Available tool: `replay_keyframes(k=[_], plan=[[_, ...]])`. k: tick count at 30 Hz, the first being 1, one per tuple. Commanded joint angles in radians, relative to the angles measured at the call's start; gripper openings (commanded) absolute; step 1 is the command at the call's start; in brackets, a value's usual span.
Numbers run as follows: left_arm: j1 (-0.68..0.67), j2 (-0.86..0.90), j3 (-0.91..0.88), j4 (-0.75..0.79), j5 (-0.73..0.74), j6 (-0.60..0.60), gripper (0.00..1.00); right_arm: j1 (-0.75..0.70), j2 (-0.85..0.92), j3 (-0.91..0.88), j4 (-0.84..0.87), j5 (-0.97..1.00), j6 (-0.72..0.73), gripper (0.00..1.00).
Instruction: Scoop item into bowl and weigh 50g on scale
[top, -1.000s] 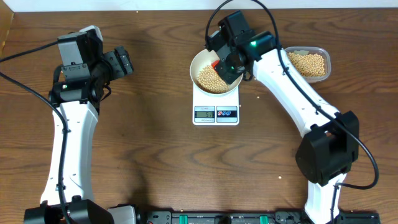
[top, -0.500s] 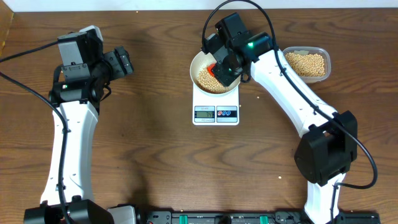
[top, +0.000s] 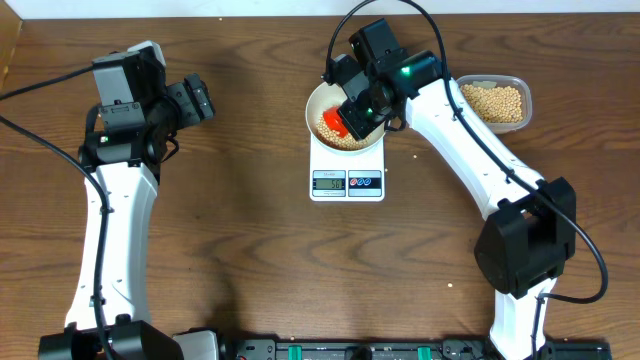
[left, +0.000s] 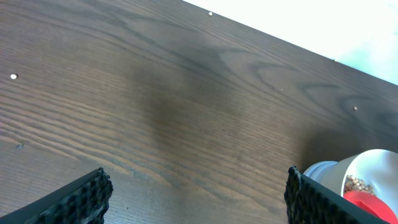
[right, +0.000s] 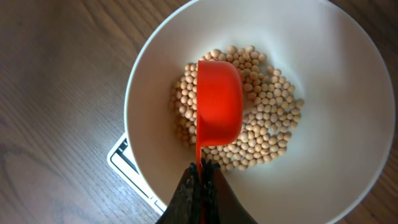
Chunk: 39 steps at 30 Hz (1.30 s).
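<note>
Left fingers (left: 74, 202), 9 o'clock of scale (top: 347, 181), stood wide apart, empty. Right fingers (right: 181, 200) pinched the handle of red scoop (right: 219, 102); wrist view showed it over beans (right: 273, 118) in bowl (right: 348, 155). Overhead only: tub (top: 482, 82) at bowl's 3 o'clock.

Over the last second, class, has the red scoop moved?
Yes. The scoop has shifted from near the bowl's back rim toward its centre, closer to the scale's display.

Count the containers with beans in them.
2: the white bowl on the scale, and the clear plastic tub to its right, partly hidden by the right arm.
</note>
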Motion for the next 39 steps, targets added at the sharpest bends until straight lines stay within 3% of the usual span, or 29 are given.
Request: replay_keyframes(k=[1,20,39], plan=[[0.002,-0.002,0.009,-0.003,-0.010,0.013,0.91,-0.002,0.010,0.020,-0.003,-0.029,0.019,0.01],[0.002,-0.002,0.009,-0.003,-0.010,0.013,0.91,-0.048,0.014,0.020,-0.001,-0.187,0.127,0.01],[0.002,-0.002,0.009,-0.003,-0.010,0.014,0.91,-0.269,0.014,0.020,0.018,-0.636,0.174,0.01]])
